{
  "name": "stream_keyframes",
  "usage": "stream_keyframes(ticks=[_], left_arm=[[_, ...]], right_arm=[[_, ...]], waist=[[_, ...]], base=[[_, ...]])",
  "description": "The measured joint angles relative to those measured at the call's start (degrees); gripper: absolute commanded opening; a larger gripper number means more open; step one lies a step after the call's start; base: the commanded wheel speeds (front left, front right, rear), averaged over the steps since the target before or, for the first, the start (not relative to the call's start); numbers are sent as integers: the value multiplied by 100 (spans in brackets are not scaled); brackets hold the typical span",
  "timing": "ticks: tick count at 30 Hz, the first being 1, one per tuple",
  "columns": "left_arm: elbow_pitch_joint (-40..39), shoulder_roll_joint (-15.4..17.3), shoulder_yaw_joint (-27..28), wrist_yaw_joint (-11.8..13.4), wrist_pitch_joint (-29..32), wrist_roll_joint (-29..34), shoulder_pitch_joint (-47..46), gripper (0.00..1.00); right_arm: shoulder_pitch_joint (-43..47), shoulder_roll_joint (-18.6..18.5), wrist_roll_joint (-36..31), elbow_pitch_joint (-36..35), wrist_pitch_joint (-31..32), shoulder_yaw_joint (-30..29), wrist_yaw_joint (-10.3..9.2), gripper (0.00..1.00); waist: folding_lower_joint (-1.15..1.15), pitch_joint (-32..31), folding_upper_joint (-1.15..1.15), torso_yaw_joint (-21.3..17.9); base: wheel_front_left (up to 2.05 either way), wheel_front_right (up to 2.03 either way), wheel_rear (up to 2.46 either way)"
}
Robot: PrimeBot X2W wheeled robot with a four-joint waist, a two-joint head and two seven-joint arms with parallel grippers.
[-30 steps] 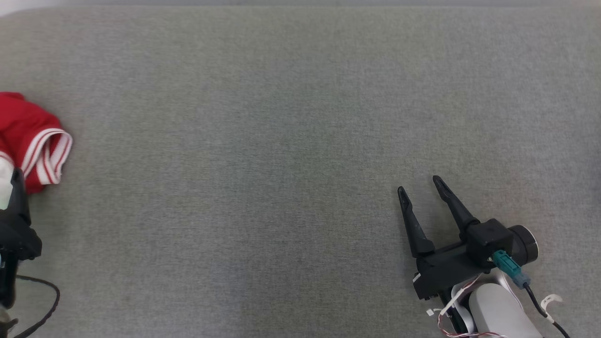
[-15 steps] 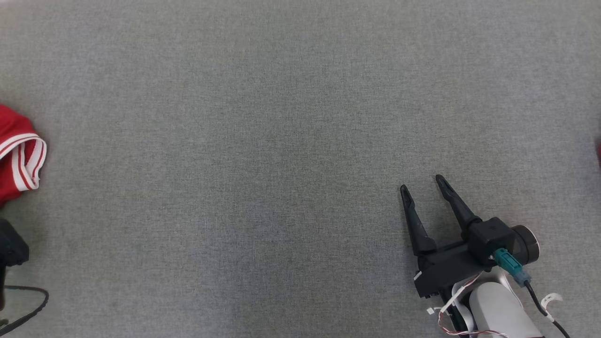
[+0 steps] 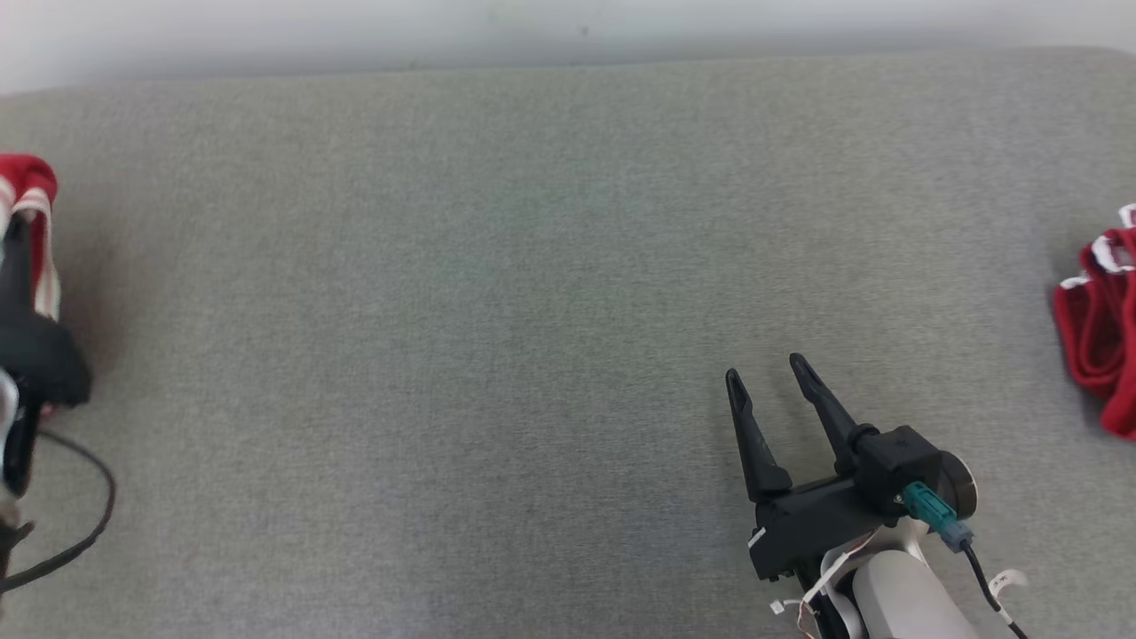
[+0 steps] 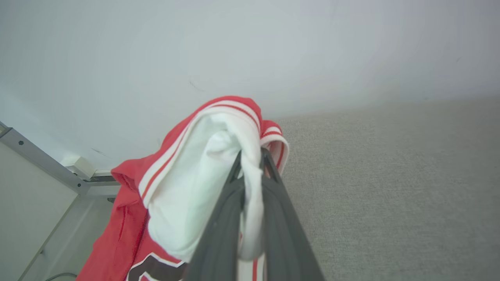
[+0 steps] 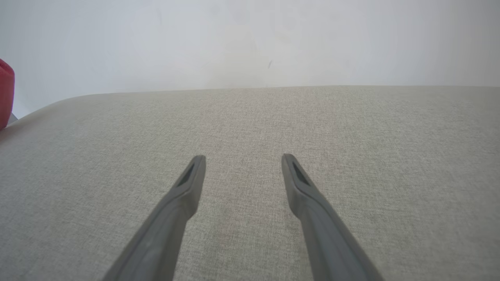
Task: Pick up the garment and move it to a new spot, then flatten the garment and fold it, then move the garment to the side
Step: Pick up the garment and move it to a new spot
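My left end effector (image 4: 250, 157) is clamped on a white fold of the red-and-white garment (image 4: 187, 187) at the centre of the left wrist view, with the cloth bunched around the fingers. In the head view that garment is at the far left edge. My right end effector (image 3: 764, 367) is at lower right over the grey table (image 3: 444, 311), fingers apart and holding nothing. Another red cloth (image 3: 1100, 337) lies at the right edge.

Grey fabric surface (image 3: 497, 266), plain white wall (image 3: 532, 27) behind, even light
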Motion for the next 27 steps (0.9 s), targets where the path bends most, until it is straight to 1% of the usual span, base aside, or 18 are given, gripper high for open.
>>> stream_keyframes(ticks=[2,4,6,7,8,12,17,18,21,23,27], left_arm=[[-264,-68,-225,1,-46,-66,-76,0],[-527,-285,-455,1,-49,-97,-113,0],[-746,-575,-644,0,-64,-120,-121,0],[-746,-575,-644,0,-64,-120,-121,0],[-954,-882,-771,-1,-69,-154,-98,0],[-1266,-1503,-1044,0,-98,-207,153,0],[-1326,-2235,-1403,0,-101,-277,361,0],[-1326,-2235,-1403,0,-101,-277,361,0],[-1321,-2582,-1714,0,-110,-310,448,0],[-1329,-2719,-1880,0,-125,-366,453,0],[-1293,-2819,-2015,0,-178,-444,394,0]], right_arm=[[28,45,45,18,0,-15,0,100],[108,76,56,40,0,-42,0,100],[170,100,86,63,1,-87,0,100],[170,100,86,63,1,-87,0,100],[209,118,92,74,1,-129,0,100],[261,146,112,86,0,-199,0,100],[338,152,172,96,0,-242,0,100],[338,152,172,96,0,-242,0,100],[344,153,307,88,0,-200,0,100],[344,154,369,81,0,-147,0,100],[338,155,471,65,0,-19,0,100]], waist=[[0,-79,-1,-81],[0,-155,0,-171],[0,-224,-1,-267],[0,-224,-1,-267],[0,-285,0,-375],[0,-383,-1,-607],[0,-456,-1,-915],[0,-456,-1,-915],[0,-477,0,-1113],[0,-481,0,-1244],[0,-466,0,-1507]], base=[[0,0,0],[0,0,0],[0,0,0],[0,0,0],[0,0,0],[0,0,0],[0,0,0],[0,0,0],[0,0,0],[0,0,0],[0,0,0]])
